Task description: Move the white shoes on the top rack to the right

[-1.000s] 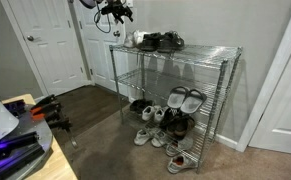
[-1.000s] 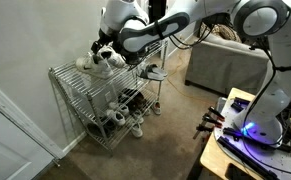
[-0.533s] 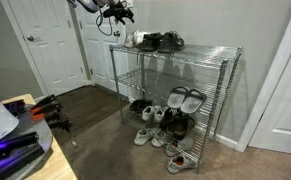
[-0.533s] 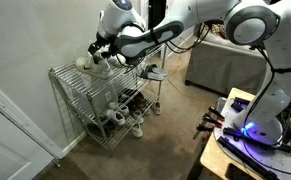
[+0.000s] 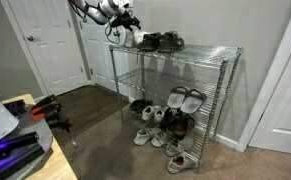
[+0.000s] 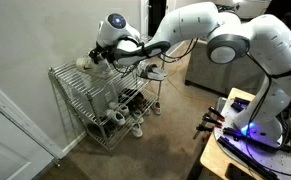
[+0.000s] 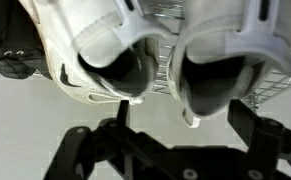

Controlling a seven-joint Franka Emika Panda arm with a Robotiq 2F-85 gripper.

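Gripper (image 5: pixel 119 29) with jaws spread wide, gripping nothing, is hovering just beside the white shoes (image 7: pixel 95 30) — these are sitting at the left end of the top rack (image 5: pixel 205 50), beside black shoes (image 5: pixel 165 41); grasping and shifting right are not yet begun

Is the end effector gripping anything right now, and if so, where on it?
Nothing is held. The end effector is open, facing the heels of the white shoes on the top rack.
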